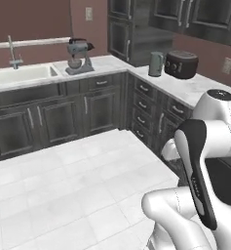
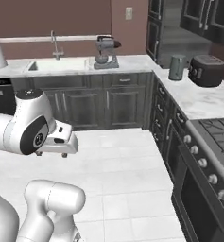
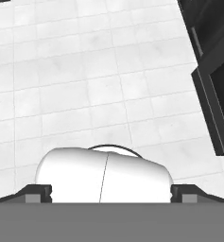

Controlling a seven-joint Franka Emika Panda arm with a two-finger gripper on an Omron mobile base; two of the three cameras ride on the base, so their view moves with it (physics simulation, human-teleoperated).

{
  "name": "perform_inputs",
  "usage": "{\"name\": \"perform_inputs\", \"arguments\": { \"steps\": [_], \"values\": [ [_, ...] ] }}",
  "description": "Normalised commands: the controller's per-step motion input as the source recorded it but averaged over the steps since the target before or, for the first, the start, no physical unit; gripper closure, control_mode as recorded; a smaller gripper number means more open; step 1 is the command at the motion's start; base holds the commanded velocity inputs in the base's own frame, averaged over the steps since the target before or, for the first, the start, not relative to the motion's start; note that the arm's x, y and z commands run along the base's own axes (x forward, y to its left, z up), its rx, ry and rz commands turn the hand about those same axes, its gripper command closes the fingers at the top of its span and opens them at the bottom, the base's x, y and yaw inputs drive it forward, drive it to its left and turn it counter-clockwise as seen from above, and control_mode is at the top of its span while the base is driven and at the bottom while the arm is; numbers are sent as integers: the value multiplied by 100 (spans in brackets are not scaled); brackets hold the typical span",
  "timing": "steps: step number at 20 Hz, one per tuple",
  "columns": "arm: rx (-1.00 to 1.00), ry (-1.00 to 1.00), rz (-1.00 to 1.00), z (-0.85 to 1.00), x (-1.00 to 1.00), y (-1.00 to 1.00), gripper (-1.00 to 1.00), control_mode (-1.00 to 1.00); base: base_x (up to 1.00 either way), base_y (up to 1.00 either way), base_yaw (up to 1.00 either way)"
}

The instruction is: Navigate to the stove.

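I see the wide gas stove (image 2: 212, 160), with dark cooktop, black grates and a silver strip of round knobs above its oven door, at about 4 o'clock in the right base view, against the right edge. On the white marble counter (image 2: 198, 101) beyond it, toward 2 o'clock, stands a squat black toaster-like appliance (image 2: 207, 70), with a tall grey-green kettle (image 2: 176, 67) just beside it on the left. The same two items (image 1: 181, 63) (image 1: 156, 63) sit near 1 o'clock in the left base view.

A grey stand mixer (image 1: 79, 56) occupies the back counter at 11 o'clock in the left base view, beside the pale sink basin (image 1: 19, 75) and its chrome faucet (image 1: 12, 52) toward 10 o'clock. Dark grey cabinet doors and drawers (image 1: 95, 110) run beneath both counters.

In the hand view, I look down on the white tiled floor (image 3: 85, 85); the stove's dark oven front (image 3: 215, 85) lies at 3 o'clock. The gripper (image 3: 111, 193) shows its two dark fingertips (image 3: 38, 193) set far apart at 6 o'clock, with nothing between them.
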Motion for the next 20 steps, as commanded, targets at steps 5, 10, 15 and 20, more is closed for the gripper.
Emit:
{"name": "perform_inputs", "arguments": {
  "steps": [5, 10, 15, 20],
  "values": [
    [0, 0, 0, 0, 0, 0, -100, 100, 80, -6, -61],
    [0, 0, 0, 0, 0, 0, -100, 100, 66, -14, -61],
    [0, 0, 0, 0, 0, 0, -100, 100, 64, -16, -61],
    [0, 0, 0, 0, 0, 0, -100, 100, 76, -4, -60]
  ]
}}
